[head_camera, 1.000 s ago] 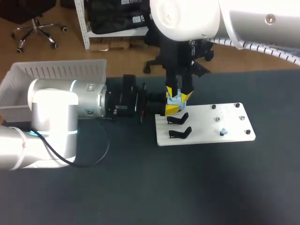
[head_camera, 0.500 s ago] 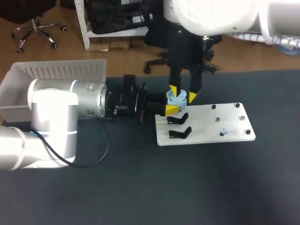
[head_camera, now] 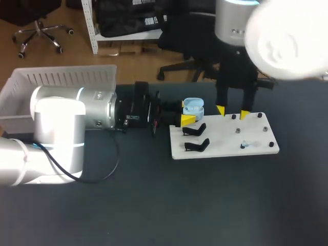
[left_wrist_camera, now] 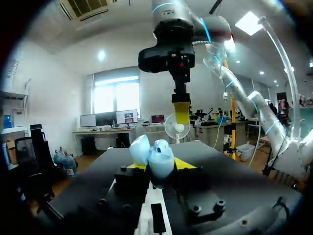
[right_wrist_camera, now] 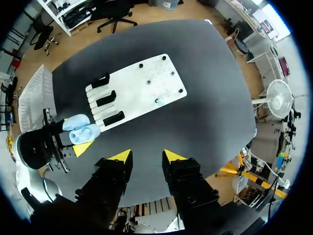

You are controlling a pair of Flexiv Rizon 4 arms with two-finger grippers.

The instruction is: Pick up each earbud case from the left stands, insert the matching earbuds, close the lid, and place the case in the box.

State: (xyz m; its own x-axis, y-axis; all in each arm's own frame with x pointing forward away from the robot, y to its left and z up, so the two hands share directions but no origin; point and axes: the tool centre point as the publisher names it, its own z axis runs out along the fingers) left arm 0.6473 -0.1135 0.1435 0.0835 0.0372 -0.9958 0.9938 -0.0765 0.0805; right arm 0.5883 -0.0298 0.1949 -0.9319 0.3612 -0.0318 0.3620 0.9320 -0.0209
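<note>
Left gripper (head_camera: 183, 111) lay level, clamped on open blue earbud case (head_camera: 193, 106); contents unclear. Right gripper (head_camera: 232, 112) hung over white board (head_camera: 225, 138), fingers apart.

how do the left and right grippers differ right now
Grip: the left gripper is shut on the open blue case; the right gripper is open and empty.
Pose: the left gripper lies level, reaching in sideways beside the white board; the right gripper points down from above the board.
Both have yellow tips.
</note>
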